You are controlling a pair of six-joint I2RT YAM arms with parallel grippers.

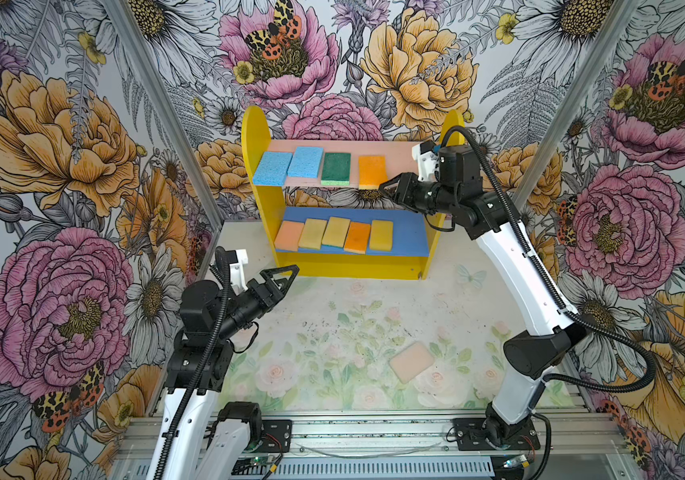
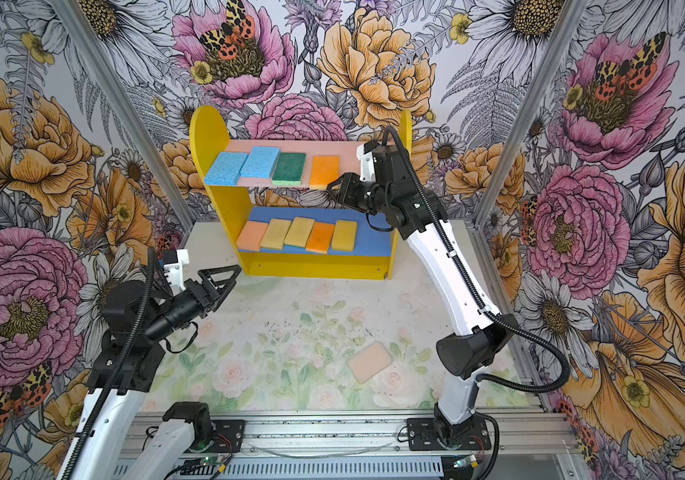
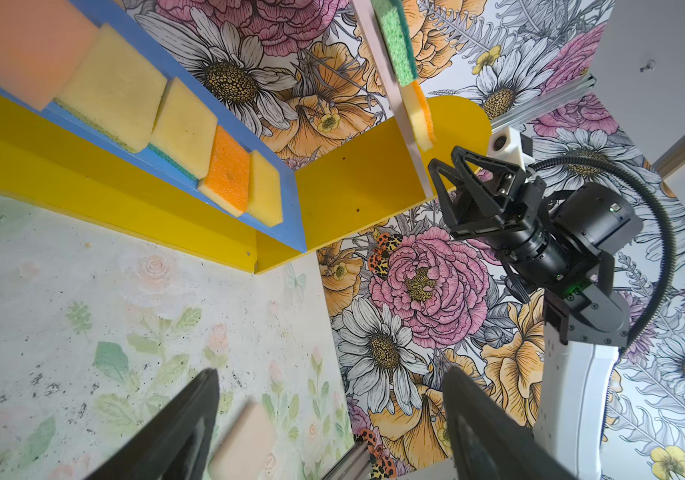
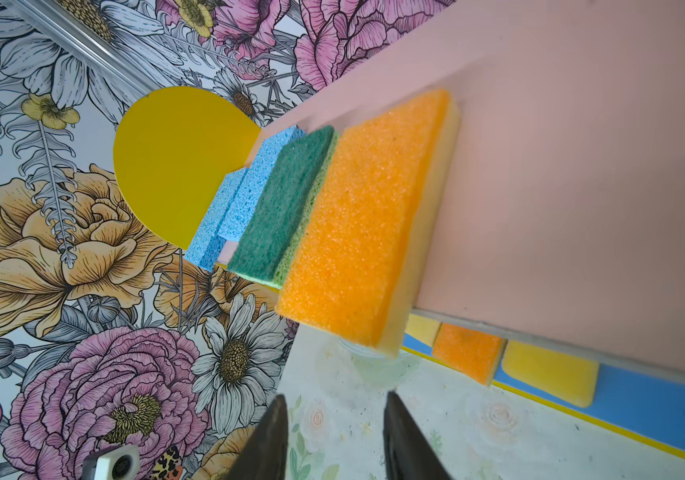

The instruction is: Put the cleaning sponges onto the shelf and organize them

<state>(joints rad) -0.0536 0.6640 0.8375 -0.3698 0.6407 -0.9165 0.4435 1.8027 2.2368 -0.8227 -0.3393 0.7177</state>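
Note:
The shelf stands at the back. Its pink upper board carries two blue sponges, a dark green one and an orange one. Several peach, yellow and orange sponges lie in a row on the blue lower board. One peach-pink sponge lies flat on the table near the front right. My right gripper hovers just off the orange sponge's front corner, open and empty. Left of the shelf's foot, my left gripper is open wide and empty.
The floral table mat spreads between the arms. Patterned walls with slanted metal posts close in on both sides and behind the shelf. An aluminium rail with both arm bases runs along the front edge.

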